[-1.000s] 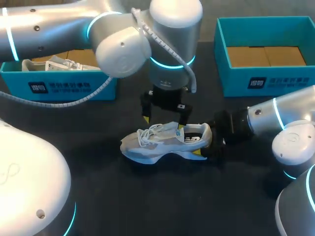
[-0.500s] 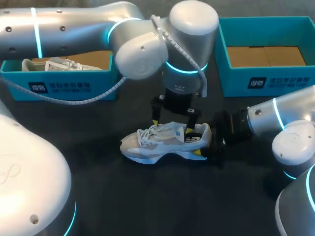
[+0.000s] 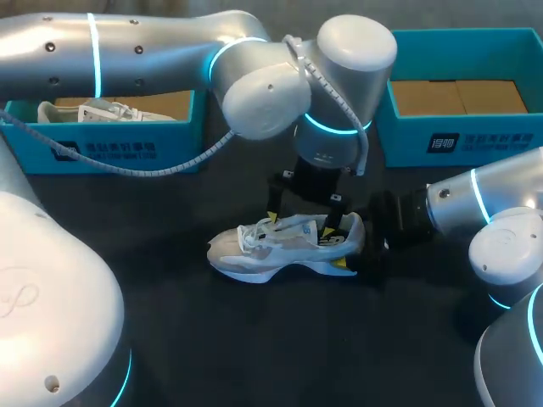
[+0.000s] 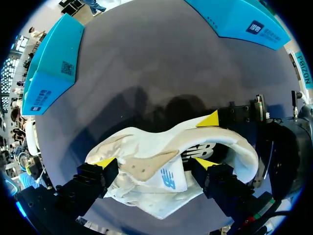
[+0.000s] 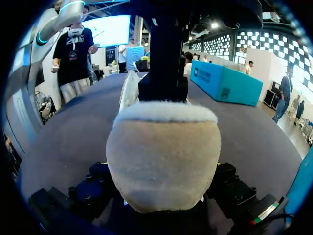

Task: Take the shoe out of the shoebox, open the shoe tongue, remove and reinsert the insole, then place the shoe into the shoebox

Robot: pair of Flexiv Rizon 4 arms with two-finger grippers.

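white shoe (image 3: 280, 246) well apart from right shoebox (image 3: 475, 140)

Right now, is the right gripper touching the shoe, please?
Touching. In the right wrist view the shoe's heel sits wedged between the right gripper's fingers, against both sides; the left wrist view shows its yellow tip on the heel.

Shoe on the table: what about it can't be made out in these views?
Right wrist view: the heel of the shoe fills it, hiding tongue and laces.
Head view: the left gripper partly covers the opening, so the insole is only partly seen.
Left wrist view: clear enough to pick the insole out inside the collar.
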